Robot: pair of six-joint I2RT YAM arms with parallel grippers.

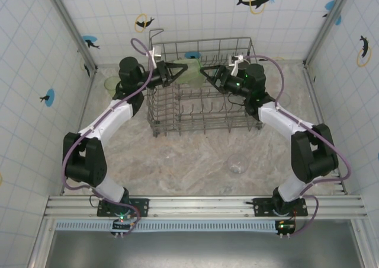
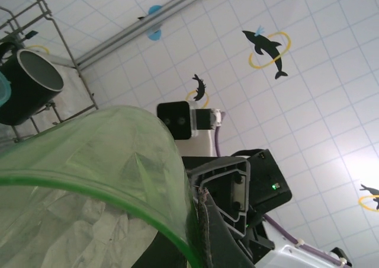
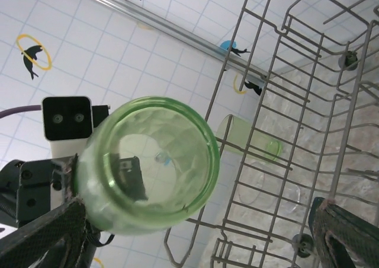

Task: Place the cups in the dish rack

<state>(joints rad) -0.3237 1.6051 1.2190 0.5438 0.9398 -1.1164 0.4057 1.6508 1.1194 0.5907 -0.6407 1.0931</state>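
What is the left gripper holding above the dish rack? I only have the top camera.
Observer: A translucent light green tumbler, held sideways, pinched by its wall in the left gripper.
Operator: Has the right gripper taken it?
Observer: No, the right gripper stands wide open, facing the tumbler's end.
Operator: Any other cups nearby?
Observer: A black mug shows among the dish rack's wires.
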